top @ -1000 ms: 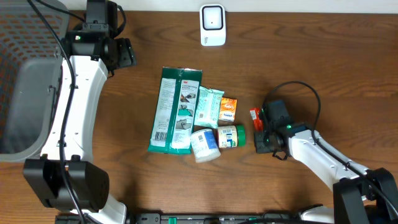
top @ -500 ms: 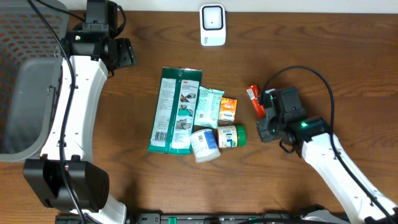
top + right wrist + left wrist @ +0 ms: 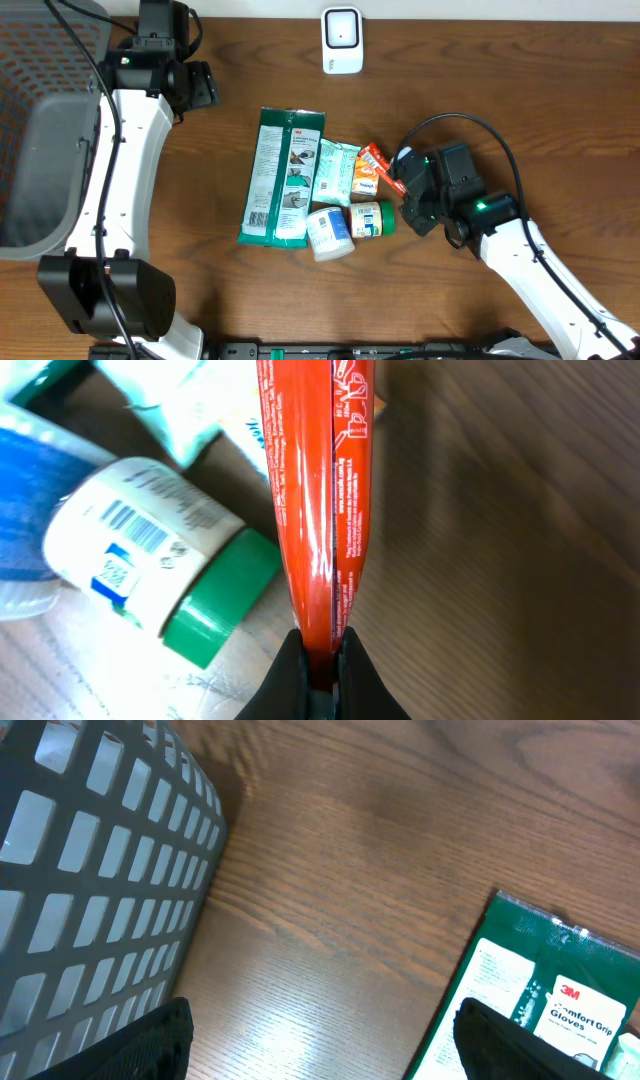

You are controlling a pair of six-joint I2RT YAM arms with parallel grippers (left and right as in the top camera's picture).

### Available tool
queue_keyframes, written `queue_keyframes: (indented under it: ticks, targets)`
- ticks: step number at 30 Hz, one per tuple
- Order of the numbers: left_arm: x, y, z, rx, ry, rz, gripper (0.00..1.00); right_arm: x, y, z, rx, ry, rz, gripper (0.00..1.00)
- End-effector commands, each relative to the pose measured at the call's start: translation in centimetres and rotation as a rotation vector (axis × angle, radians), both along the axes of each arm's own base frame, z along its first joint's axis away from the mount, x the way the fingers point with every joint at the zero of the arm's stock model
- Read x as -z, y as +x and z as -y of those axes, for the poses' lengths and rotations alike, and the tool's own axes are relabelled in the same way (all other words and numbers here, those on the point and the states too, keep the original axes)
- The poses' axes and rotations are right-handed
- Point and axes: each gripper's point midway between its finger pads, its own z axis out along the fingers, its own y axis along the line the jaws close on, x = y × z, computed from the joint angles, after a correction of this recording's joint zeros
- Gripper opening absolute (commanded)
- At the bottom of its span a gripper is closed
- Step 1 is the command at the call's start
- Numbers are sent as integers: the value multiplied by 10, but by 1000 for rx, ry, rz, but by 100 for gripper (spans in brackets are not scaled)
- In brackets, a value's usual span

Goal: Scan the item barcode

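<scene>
My right gripper [image 3: 400, 183] is shut on a slim red packet [image 3: 377, 160], which it holds off the table just right of the pile of items. In the right wrist view the red packet [image 3: 318, 490] runs straight up from the pinched fingertips of the right gripper [image 3: 322, 660], edge-on, with small white print down its side. A white scanner [image 3: 342, 40] stands at the back edge of the table. My left gripper [image 3: 200, 85] hangs open at the far left; between the tips of the left gripper [image 3: 325, 1050] there is only bare wood.
The pile holds a long green gloves pack [image 3: 283, 175], a pale green pouch [image 3: 335, 172], a small orange packet [image 3: 367, 180], a white bottle with a green cap [image 3: 371, 218] and a white-and-blue tub [image 3: 330, 233]. A grey mesh basket [image 3: 40, 150] stands at the left.
The right gripper has lifted the red packet and carried it up and left, toward the pile. The left arm has not moved.
</scene>
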Motion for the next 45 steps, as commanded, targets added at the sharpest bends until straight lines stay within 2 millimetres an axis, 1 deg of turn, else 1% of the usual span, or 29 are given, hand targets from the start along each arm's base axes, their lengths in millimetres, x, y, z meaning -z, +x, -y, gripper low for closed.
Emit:
queue_keyframes:
  ticks: [1, 6, 9, 11, 16, 20, 45]
  targets:
    - [1, 0, -1, 0, 10, -7, 83, -10, 0, -10, -88, 16, 34, 1]
    - [1, 0, -1, 0, 10, -7, 83, -12, 5, -9, -197, -50, 97, 1]
    - [1, 0, -1, 0, 10, -7, 83, -16, 18, -1, -168, -116, 157, 1]
    - [1, 0, -1, 0, 10, -7, 83, -17, 21, -1, -167, -129, 173, 1]
    - [1, 0, -1, 1, 10, -7, 83, -14, 8, -16, -227, -98, 141, 1]
    - [1, 0, -1, 0, 10, -7, 83, -14, 4, -22, -245, -96, 138, 1]
    - [1, 0, -1, 0, 10, -7, 83, -16, 6, -24, -198, -67, 136, 1]
